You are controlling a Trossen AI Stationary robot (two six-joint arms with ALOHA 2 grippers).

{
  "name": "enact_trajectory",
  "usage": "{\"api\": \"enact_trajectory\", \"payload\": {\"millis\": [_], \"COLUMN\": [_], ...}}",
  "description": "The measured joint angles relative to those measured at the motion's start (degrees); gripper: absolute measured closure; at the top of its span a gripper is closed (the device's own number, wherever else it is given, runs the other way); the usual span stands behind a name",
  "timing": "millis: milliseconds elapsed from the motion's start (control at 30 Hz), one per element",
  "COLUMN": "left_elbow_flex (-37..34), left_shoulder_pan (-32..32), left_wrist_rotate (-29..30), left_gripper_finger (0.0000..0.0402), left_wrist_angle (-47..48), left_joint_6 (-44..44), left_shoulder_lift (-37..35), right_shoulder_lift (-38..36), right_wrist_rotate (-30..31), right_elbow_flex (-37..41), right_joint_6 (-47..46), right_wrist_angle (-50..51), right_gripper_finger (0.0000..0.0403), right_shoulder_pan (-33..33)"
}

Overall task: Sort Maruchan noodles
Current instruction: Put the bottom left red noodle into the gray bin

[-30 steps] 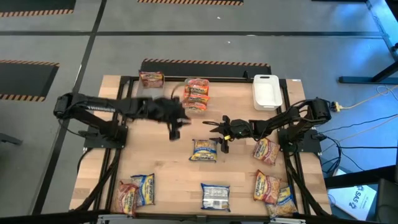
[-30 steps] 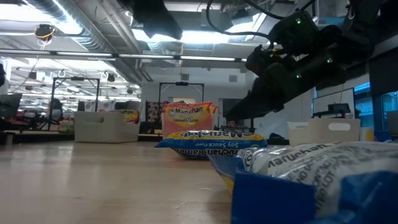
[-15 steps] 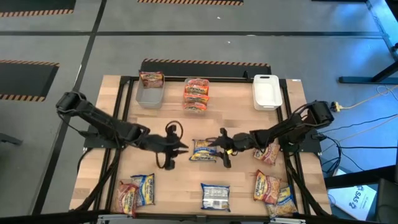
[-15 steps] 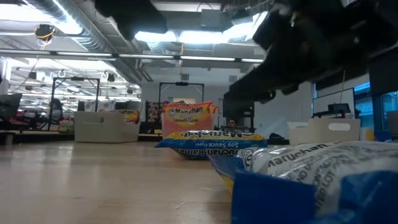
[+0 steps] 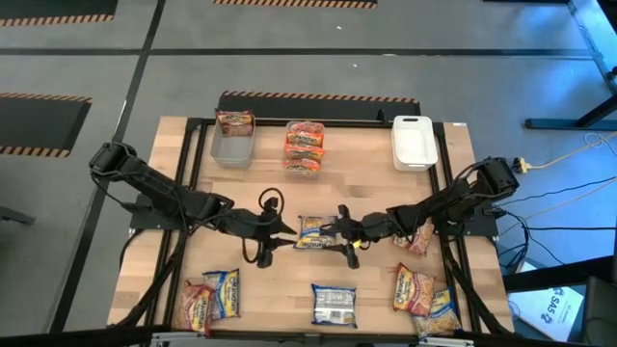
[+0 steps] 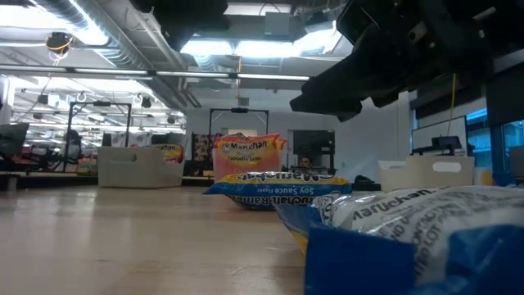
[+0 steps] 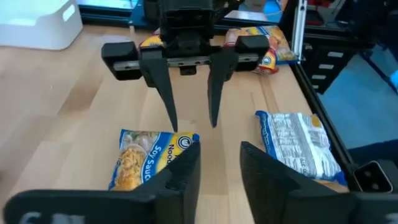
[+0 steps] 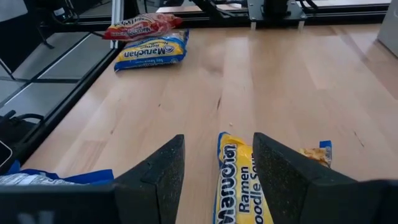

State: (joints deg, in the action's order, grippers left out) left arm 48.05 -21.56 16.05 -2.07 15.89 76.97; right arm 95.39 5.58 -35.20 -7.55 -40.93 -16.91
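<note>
On the wooden table (image 5: pixel 280 289), the left gripper (image 5: pixel 286 232) and right gripper (image 5: pixel 338 232) flank a blue-and-yellow noodle packet (image 5: pixel 315 231) at the centre, with other packets (image 5: pixel 333 304) scattered near the front edge.

A wooden table (image 5: pixel 376 280) stands on grey floor; along its far edge sit a grey bin (image 5: pixel 231 149) at left, a clear bin (image 5: pixel 292 169) midway and a white bin (image 5: pixel 413 143) at right

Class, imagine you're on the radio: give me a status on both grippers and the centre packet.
Left gripper and right gripper both open, flanking the centre noodle packet lying flat. Neither grips it yet. Nothing in the way.
</note>
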Motion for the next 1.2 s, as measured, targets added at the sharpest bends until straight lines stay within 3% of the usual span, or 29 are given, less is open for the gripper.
{"api": "enact_trajectory", "payload": {"millis": [200, 367, 867, 1200], "left_elbow_flex": [0.06, 0.00, 0.00, -0.02], "left_shoulder_pan": [0.42, 0.14, -10.05, -16.54], "left_wrist_rotate": [0.83, 1.20, 5.72, 5.77], "left_gripper_finger": [0.0232, 0.0211, 0.0244, 0.0252], "left_wrist_angle": [-0.30, -0.60, -1.36, 3.91], "left_joint_6": [2.18, 2.20, 10.30, 21.75], "left_shoulder_lift": [1.55, 3.38, 7.72, 3.43], "right_shoulder_lift": [0.00, 0.00, 0.00, 0.00], "right_wrist_rotate": [-0.01, 0.31, 1.46, 1.40], "right_elbow_flex": [0.00, 0.00, 0.00, 0.00], "right_joint_6": [-0.13, -0.11, -0.11, -0.11], "right_wrist_angle": [0.20, 0.30, 0.48, 0.54], "right_gripper_finger": [0.0226, 0.0226, 0.0226, 0.0226], "right_shoulder_pan": [0.00, 0.02, 0.04, 0.04]}}
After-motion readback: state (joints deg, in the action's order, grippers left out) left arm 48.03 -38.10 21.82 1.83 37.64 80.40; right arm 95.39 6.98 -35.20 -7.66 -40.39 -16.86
